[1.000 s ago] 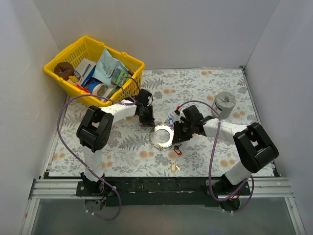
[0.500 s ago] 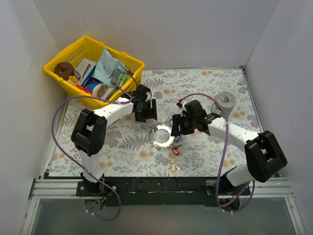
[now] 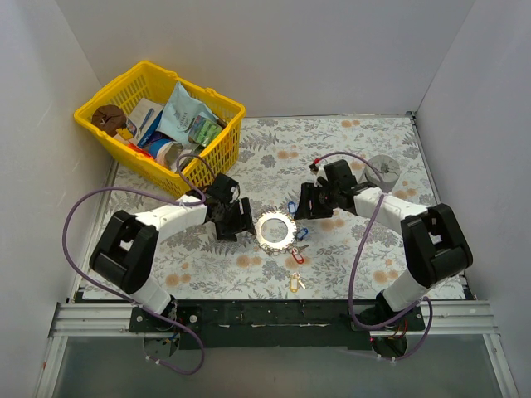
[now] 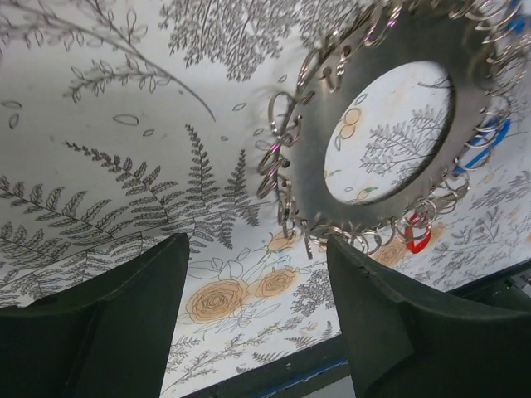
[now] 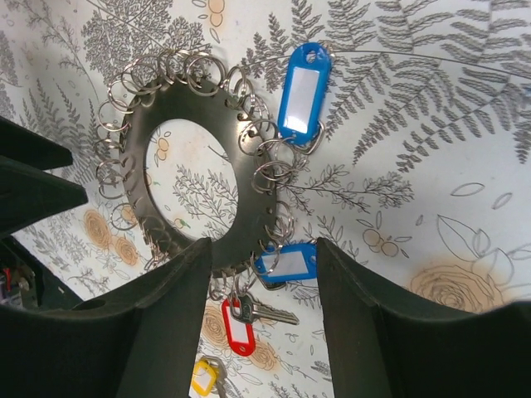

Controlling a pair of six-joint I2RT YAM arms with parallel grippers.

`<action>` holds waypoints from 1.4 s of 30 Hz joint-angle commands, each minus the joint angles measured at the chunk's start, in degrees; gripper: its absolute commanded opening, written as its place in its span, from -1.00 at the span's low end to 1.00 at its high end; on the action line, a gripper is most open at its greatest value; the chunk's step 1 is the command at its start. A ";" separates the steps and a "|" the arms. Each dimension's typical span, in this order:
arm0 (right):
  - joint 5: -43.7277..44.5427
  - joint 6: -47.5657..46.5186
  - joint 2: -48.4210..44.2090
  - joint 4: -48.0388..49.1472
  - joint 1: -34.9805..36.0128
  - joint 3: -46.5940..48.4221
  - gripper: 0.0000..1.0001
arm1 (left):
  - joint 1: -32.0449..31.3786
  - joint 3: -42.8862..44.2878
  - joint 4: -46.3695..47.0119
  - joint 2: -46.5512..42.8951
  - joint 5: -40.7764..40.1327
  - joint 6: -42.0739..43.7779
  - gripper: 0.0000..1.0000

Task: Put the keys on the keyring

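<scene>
The keyring (image 3: 275, 230) lies flat on the flowered mat, a toothed silvery disc with many small split rings round its rim. It also shows in the left wrist view, the keyring (image 4: 406, 37), and in the right wrist view, the keyring (image 5: 228, 166). Two blue-tagged keys (image 5: 304, 89) (image 5: 289, 263) and a red-tagged key (image 5: 236, 327) hang on its rim rings. A yellow-tagged key (image 3: 294, 283) lies apart, nearer the front edge. My left gripper (image 3: 235, 218) is open just left of the ring, holding nothing. My right gripper (image 3: 309, 203) is open just right of it, holding nothing.
A yellow basket (image 3: 217, 106) full of packets stands at the back left. A grey metal cylinder (image 3: 382, 168) stands at the back right, behind my right arm. White walls close in the mat on three sides. Purple cables loop off both arms.
Both grippers have opened and drawn off the keyring. The left one swung from behind the ring down to its left side; the right one pulled back to the right.
</scene>
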 commanded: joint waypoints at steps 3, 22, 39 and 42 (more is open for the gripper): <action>-5.80 0.47 2.84 4.41 -0.03 2.05 0.19 | 0.18 -3.02 5.19 -0.72 5.19 -3.78 0.31; -8.44 1.26 3.55 6.61 0.41 -5.16 0.09 | -0.09 -0.21 9.94 8.33 9.59 -4.22 0.08; -8.53 1.88 2.14 6.09 1.29 -7.27 0.04 | -0.09 11.73 5.03 14.75 6.26 0.61 0.06; -6.69 1.27 1.00 4.59 1.29 -6.57 0.07 | -0.09 13.23 2.66 14.23 3.10 2.19 0.10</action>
